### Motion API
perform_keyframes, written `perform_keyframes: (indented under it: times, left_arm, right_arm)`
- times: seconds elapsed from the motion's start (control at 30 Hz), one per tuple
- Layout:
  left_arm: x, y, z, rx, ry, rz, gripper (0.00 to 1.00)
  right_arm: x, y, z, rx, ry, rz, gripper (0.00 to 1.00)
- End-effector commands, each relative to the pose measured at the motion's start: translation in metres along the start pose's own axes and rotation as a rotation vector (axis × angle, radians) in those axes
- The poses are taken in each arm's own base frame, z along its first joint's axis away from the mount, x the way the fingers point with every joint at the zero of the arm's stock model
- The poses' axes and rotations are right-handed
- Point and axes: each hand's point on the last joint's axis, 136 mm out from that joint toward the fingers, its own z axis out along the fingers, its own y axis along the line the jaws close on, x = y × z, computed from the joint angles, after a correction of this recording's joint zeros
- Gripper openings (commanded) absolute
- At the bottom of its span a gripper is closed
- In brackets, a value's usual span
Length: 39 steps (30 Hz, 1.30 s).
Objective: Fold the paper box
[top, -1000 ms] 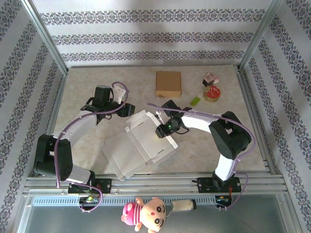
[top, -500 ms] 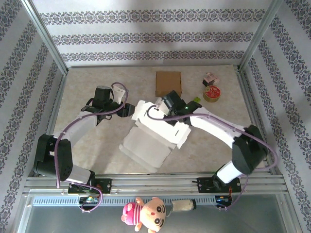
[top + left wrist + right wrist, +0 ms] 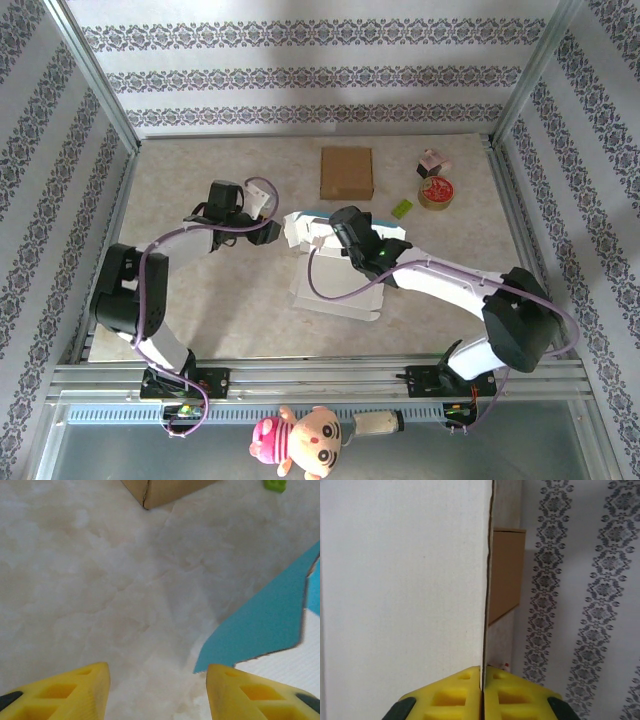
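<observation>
The paper box is a white cardboard sheet with a blue outer face, lying half folded in the middle of the table. My right gripper is at its far edge. In the right wrist view the gripper is shut on the thin edge of a white panel, which stands upright. My left gripper hovers just left of the box's raised flap. It is open, with bare table between its yellow fingers and a blue flap beside the right finger.
A brown cardboard box sits behind the paper box and is also in the wrist views. A green piece, a round red tin and a small pink box lie at the back right. Patterned walls enclose the table.
The right gripper shut on a panel and swung it up and back, so the spread sheet is now folded over. The left gripper moved down, its jaws narrowing somewhat.
</observation>
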Motion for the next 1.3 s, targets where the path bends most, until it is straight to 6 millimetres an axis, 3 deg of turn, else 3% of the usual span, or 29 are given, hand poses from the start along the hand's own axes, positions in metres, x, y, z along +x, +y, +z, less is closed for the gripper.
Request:
perform_keyframes:
  times: [0.0,0.3,0.73,1.0,1.27]
  left_arm:
    - [-0.020,0.001,0.001,0.032,-0.020,0.169,0.48]
    - [-0.019,-0.014,0.011,0.176,0.047,0.178,0.42]
    - [-0.040,-0.080,0.013,0.526,-0.036,0.292,0.43]
    - [-0.033,-0.065,0.037,0.387,0.049,0.303,0.50]
    - [-0.038,-0.071,0.042,0.351,-0.006,0.310,0.54]
  right_arm:
    - [-0.003,-0.009,0.003,0.091,0.014,-0.049,0.09]
    - [-0.005,-0.002,0.004,0.073,-0.003,-0.011,0.09]
    - [-0.014,-0.002,-0.003,0.041,-0.068,0.066,0.09]
    - [-0.016,0.014,-0.002,-0.007,-0.084,0.080,0.09]
    - [0.001,0.047,0.006,-0.044,-0.028,0.065,0.10]
